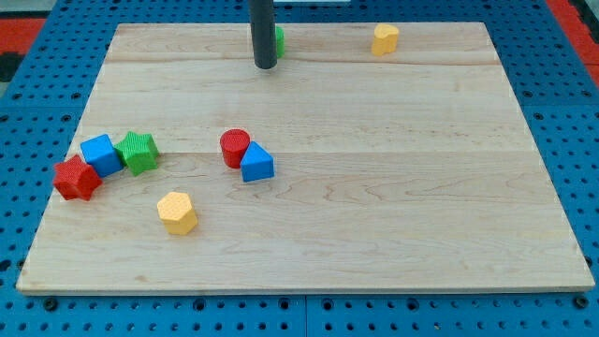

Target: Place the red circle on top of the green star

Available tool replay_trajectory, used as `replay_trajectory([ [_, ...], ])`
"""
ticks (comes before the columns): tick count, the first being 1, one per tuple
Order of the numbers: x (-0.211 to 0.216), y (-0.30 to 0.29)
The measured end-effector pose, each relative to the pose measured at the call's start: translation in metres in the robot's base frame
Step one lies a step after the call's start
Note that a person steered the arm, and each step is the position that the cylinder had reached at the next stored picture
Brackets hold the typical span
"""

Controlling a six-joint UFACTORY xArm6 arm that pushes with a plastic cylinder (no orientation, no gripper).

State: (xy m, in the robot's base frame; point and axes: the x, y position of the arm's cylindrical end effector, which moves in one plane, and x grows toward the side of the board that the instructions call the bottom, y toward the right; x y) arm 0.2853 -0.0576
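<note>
Tip: my tip (265, 65) rests on the board (374, 215) near the view's top, left of centre. It is a bare dark rod w/ no jaws, so nothing is gripped or held.
Beside tip: a green block (279, 39) sits just behind the rod on its right, mostly hidden; shape can't be made out.
Top right: a yellow block (384, 38), roughly heart-like, lies well apart from the tip twd the view's right.
Red circle: the red circle (235, 147) lies mid-board, well below the tip, touching the blue triangle (256, 163) at its lower right.
Green star: the green star (139, 152) sits at the view's left, apart from the red circle, w/ bare wood between them.
Left cluster: the blue cube (101, 154) touches the green star's left side; a red star (75, 178) touches the cube's lower left.
Lower left: a yellow hexagon (177, 212) lies alone below the cluster, nearer the view's bottom.
In the way: the blue triangle is on the red circle's far side from the star; no block lies between circle and star.
Surround: a blue pegboard (37, 94) frames the board.
Writing: no legible text or labels.
</note>
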Motion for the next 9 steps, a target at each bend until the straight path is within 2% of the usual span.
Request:
replay_trajectory([
  [1, 0.054, 0.031],
  [2, 0.146, 0.042],
  [3, 0.212, 0.041],
  [4, 0.212, -0.006],
  [6, 0.116, -0.026],
  [7, 0.12, -0.043],
  [9, 0.118, -0.131],
])
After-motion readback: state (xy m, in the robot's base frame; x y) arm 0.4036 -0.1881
